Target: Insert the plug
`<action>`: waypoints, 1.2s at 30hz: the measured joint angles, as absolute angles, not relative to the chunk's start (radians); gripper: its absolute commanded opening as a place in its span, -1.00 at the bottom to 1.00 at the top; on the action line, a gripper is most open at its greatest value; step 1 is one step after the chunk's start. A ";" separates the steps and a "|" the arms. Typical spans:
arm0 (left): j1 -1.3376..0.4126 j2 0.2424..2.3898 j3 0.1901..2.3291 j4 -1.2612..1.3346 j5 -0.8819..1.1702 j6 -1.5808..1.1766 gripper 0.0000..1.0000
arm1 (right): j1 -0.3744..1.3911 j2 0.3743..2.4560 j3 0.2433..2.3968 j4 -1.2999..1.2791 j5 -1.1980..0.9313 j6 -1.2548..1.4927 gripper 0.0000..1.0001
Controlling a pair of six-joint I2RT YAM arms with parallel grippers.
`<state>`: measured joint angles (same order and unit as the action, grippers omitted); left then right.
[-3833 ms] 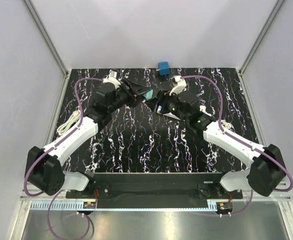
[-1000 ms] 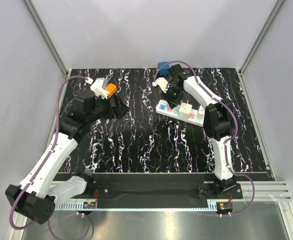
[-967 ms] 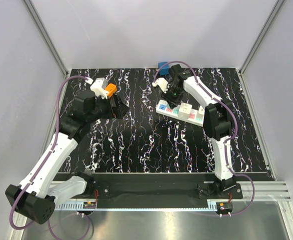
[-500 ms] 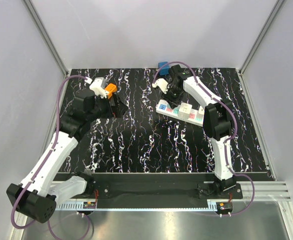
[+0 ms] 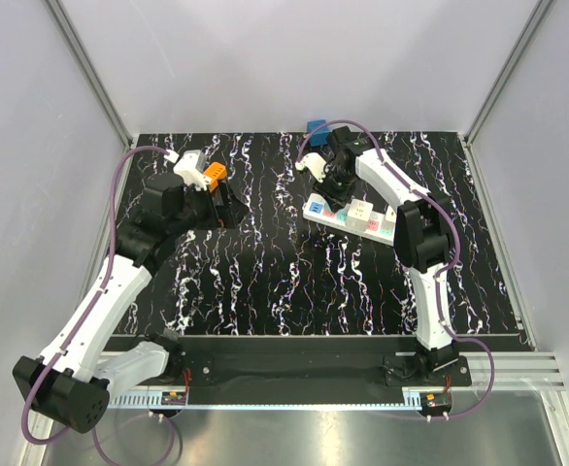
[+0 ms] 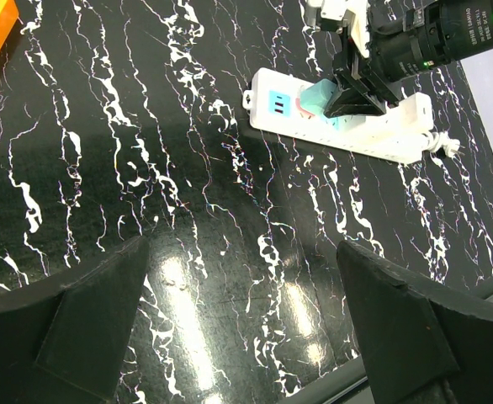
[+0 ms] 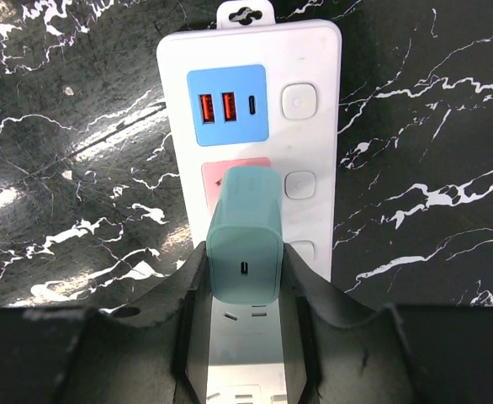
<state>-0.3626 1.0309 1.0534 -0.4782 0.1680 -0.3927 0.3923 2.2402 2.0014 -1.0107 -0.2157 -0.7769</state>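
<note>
Your right gripper point(image 7: 245, 268) is pinching the teal charger plug point(image 7: 245, 220) between its fingers point(image 7: 192, 282), over the white power strip point(image 7: 314, 59). It is likely handling light, rigid and slick, so be gripping its flat sides squarely. Your left gripper point(image 6: 246, 324) is hanging spread and empty.

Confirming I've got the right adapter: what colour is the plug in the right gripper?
The plug is pale teal, clearest in the right wrist view.
</note>
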 measured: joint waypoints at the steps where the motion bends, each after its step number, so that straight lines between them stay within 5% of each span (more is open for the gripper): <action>1: -0.363 1.031 1.053 -0.478 0.168 -0.393 0.98 | 0.392 2.241 2.001 -1.010 -0.216 -0.773 -1.00; 36: -0.340 1.031 1.053 -0.478 0.168 -0.401 0.98 | 0.420 2.196 1.860 -0.877 -0.166 -0.761 -1.00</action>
<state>-0.3401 1.0306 1.0534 -0.4778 0.1680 -0.4007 0.4202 2.1963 1.8595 -0.8768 -0.1658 -0.7612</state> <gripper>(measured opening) 0.987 0.372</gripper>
